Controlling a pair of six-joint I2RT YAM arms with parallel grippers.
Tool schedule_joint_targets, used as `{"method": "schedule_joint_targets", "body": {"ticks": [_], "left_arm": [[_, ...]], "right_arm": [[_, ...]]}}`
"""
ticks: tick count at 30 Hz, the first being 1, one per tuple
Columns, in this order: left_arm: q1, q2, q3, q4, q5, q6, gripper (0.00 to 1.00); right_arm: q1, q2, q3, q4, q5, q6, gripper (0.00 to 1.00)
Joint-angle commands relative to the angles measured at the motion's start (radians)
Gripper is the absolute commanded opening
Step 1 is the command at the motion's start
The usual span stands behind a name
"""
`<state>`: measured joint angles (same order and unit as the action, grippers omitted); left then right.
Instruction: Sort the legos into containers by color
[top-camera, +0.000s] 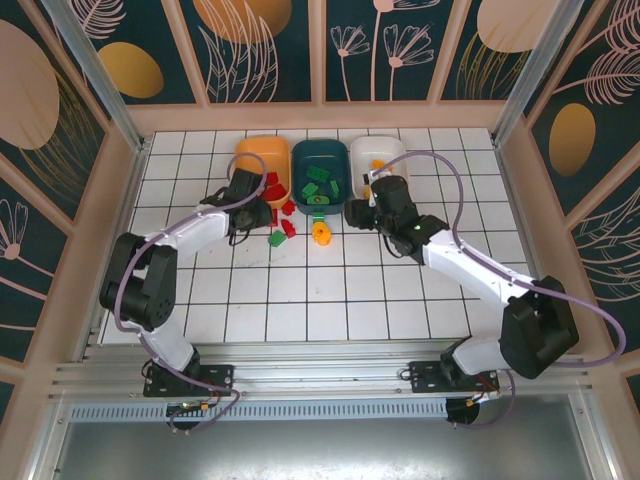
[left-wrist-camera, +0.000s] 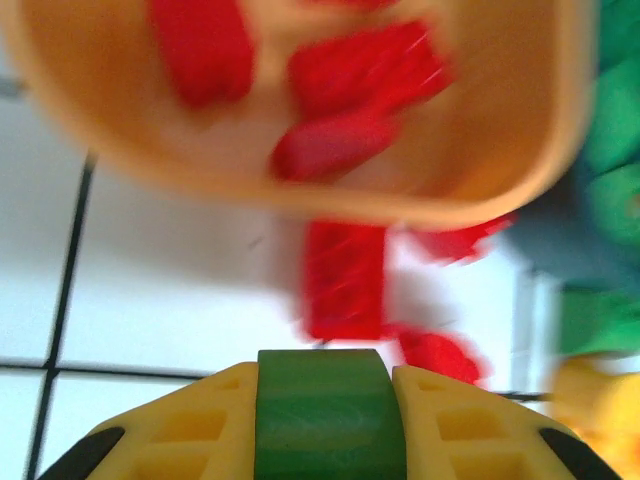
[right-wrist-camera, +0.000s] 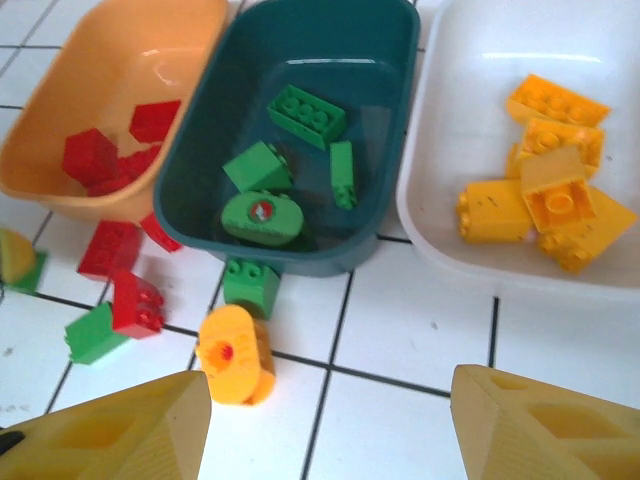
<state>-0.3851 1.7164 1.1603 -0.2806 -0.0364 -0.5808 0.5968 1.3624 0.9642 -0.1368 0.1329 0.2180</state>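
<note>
Left gripper (left-wrist-camera: 322, 372) was clamped on a green brick (left-wrist-camera: 320, 415), pinched square between its jaws! Dead ahead sat the orange tray (left-wrist-camera: 480, 170) with its red bricks (left-wrist-camera: 355, 70), the wrong home. The teal tray (top-camera: 320, 152) lay ahead and off to its right, so the carry looked like a rightward swing. Right gripper (right-wrist-camera: 325, 385) hung with jaws spread, nothing held, a yellow-orange piece (right-wrist-camera: 235, 355) just ahead-left of it.

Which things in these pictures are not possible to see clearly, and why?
- Left wrist view: blur smears the red bricks in the orange tray; their count is unclear.
- Left wrist view: the bottom edge cuts off the green brick gripped in the left hand.
- Top view: the right arm hides the white tray's near end and most contents.
</note>
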Motion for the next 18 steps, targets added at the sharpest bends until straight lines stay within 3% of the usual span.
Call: {"method": "schedule_joint_targets", "body": {"ticks": [1, 9, 16, 18], "left_arm": [[-0.025, 0.014, 0.122, 0.037, 0.079, -0.009, 0.22], [-0.081, 0.343, 0.513, 0.027, 0.182, 0.012, 0.24], [-0.090, 0.522, 0.687, -0.006, 0.186, 0.028, 0.30], [-0.091, 0.534, 0.719, -0.021, 0.185, 0.032, 0.39]], "right_arm": [[-0.029, -0.051, -0.059, 0.018, 0.021, 0.035, 0.66], [-0.044, -0.129, -0.127, 0.009, -0.018, 0.093, 0.66], [-0.044, -0.154, -0.125, -0.038, 0.033, 0.054, 0.67], [-0.045, -0.160, -0.128, -0.035, 0.022, 0.052, 0.68]]}}
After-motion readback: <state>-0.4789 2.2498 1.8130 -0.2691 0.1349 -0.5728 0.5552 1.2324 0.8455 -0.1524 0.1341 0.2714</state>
